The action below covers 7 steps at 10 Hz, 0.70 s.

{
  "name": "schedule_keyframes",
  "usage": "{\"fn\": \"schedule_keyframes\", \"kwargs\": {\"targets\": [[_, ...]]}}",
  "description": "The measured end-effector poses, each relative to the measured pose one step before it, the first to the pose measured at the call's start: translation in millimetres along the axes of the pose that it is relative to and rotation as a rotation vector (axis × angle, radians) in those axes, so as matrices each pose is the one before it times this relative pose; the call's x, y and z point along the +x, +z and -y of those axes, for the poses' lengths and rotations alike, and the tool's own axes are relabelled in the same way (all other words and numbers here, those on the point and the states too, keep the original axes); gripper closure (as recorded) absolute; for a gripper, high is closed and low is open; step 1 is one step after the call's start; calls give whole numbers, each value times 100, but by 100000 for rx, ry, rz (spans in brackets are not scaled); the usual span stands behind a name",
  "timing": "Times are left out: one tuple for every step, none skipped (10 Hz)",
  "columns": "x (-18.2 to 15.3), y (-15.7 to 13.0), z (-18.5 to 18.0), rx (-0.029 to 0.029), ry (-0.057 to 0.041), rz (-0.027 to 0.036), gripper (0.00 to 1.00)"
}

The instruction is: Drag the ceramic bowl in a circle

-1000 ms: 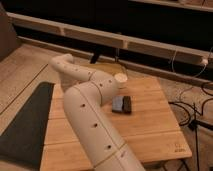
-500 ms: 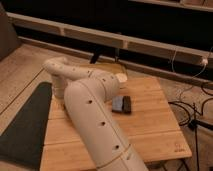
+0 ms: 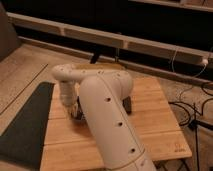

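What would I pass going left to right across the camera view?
First the mat → gripper, down low at the bowl → arm → slab → cables.

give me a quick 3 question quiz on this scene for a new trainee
1. True or false: the gripper is down over the left part of the table as pictured, at the bowl.
2. What lies beside the table on the picture's left? A) dark mat B) white towel C) red box
3. Fill in: the tabletop is made of ___.

Key: 1 true; 2 A; 3 wood
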Motion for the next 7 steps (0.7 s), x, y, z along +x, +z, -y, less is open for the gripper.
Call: {"fn": "schedule_keyframes", "kwargs": {"targets": [[-315, -463, 1514, 2480, 2383, 1150, 100], [-912, -689, 1821, 3613, 2336, 1640, 100], [-795, -312, 926, 2640, 494, 675, 100], [-1632, -404, 1207, 3906, 275, 1300, 100], [-878, -112, 534, 1362, 133, 792, 100], [-1260, -104, 430, 930, -213, 1191, 100], [-1375, -159, -817, -853, -2343, 1313, 100]]}}
